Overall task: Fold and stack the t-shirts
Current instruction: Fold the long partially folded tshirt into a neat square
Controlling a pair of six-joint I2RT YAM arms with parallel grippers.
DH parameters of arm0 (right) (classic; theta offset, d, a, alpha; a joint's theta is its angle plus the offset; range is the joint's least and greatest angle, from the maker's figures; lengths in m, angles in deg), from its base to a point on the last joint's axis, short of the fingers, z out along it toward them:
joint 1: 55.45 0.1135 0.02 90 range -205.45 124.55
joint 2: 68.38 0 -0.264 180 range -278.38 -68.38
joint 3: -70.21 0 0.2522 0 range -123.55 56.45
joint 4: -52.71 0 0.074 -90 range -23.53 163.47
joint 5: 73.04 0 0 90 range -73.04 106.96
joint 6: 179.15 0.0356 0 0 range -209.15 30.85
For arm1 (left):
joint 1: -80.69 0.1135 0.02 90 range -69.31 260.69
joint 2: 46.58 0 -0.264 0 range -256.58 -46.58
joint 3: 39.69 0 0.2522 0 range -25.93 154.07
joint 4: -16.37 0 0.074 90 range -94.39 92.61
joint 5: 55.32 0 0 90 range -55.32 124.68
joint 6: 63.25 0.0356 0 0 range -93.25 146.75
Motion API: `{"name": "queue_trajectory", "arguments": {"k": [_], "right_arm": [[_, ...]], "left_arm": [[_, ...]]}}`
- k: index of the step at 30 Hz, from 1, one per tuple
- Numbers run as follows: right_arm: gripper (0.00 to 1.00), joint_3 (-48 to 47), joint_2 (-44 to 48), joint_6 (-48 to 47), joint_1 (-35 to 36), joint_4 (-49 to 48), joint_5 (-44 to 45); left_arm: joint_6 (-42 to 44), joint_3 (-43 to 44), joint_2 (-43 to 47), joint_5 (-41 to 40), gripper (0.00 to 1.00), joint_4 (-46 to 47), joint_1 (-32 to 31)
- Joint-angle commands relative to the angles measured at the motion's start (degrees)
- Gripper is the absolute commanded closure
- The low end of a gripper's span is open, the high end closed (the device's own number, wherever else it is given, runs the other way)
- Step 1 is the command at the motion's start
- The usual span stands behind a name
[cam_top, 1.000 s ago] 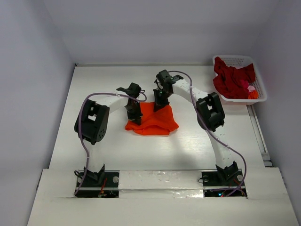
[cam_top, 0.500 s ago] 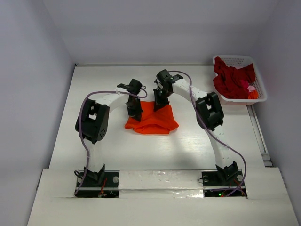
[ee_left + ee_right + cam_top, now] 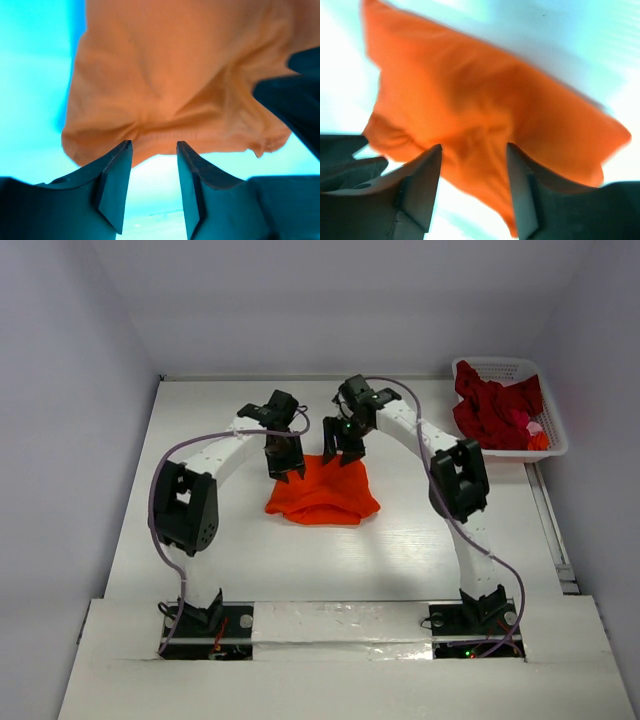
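From above, the orange t-shirt (image 3: 322, 496) lies bunched into a rough rectangle in the middle of the table (image 3: 200, 440). Both arms reach over its far edge. The left gripper (image 3: 287, 471) is at the far left corner and the right gripper (image 3: 342, 453) is at the far right, the two near each other. This view alone shows the basket (image 3: 505, 364) at the table's far right corner, heaped with dark red t-shirts (image 3: 492, 408), well apart from both grippers. It does not show whether either gripper touches the cloth.

The left wrist camera settles that for its own side. Its fingers (image 3: 116, 182) are moderately parted with only bare table between them. The hem of the orange t-shirt (image 3: 170, 80) lies just beyond the tips, and nothing is held. The other arm's dark gripper (image 3: 292, 102) shows at the right edge, over the shirt's corner.

The right wrist picture is blurred. Its fingers (image 3: 422, 185) are spread wider, with the orange t-shirt (image 3: 485, 115) below and beyond them, rumpled and filling the gap behind the tips. The cloth is not pinched — the pads stand clear on either side. A dark shape sits at the lower left edge, too blurred to name.
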Motion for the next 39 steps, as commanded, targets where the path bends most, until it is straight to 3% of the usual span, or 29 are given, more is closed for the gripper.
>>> {"name": "queue_trajectory", "arguments": {"k": [1,8,16,23,39], "right_arm": [[0.36,1.99,12.14,-0.86,-0.38,0.64,1.65],[0.49,18.32,26.82,-1.38,0.15,-0.94,6.66],[0.51,36.19,33.88,-1.47,1.91,-5.86,10.18],[0.53,39.63,33.09,-1.74,2.52,-8.06,10.53],[0.53,39.28,30.1,-1.47,3.05,-8.85,10.18]], "left_arm": [[0.02,-1.34,8.27,-2.09,0.62,-3.43,0.25],[-0.85,-10.84,17.15,-5.08,0.67,-2.82,0.25],[-3.31,-21.91,21.73,-5.96,0.74,1.31,-0.98],[-4.9,-25.7,21.46,-5.7,0.76,6.32,-1.51],[-6.3,-24.12,17.6,-7.02,0.77,8.61,-2.03]]}}
